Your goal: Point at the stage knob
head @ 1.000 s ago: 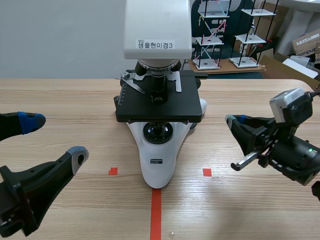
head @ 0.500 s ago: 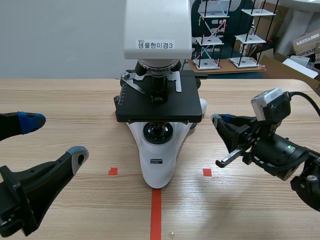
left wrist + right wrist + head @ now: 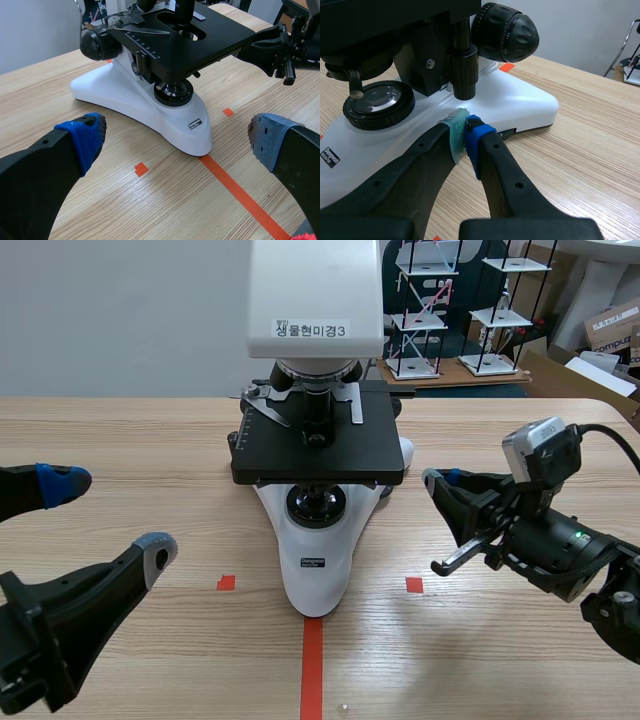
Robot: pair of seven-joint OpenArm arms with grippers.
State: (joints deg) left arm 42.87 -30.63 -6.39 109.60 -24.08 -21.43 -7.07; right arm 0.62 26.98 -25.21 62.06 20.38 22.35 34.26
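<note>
A white microscope (image 3: 316,550) with a black stage (image 3: 318,448) stands mid-table. The stage knob (image 3: 464,80) is a black ribbed cylinder hanging on a shaft under the stage's right side. My right gripper (image 3: 465,122) is shut on nothing; its tips sit just below and in front of that knob, over the white base, not touching it. From the scene view, the right gripper (image 3: 434,480) is a short gap right of the stage. My left gripper (image 3: 110,517) stands open at the near left, well clear of the microscope; its blue pads (image 3: 87,134) frame the base.
The big black focus knob (image 3: 506,32) juts out above and behind the stage knob. Its twin (image 3: 97,44) is on the other side. A red tape line (image 3: 312,665) runs toward the microscope base. Wire shelves (image 3: 425,310) and boxes stand beyond the table's far edge.
The right arm moved left toward the microscope's right side between the earliest frame and half a second ago, and has stayed there since. The left arm has not moved.
</note>
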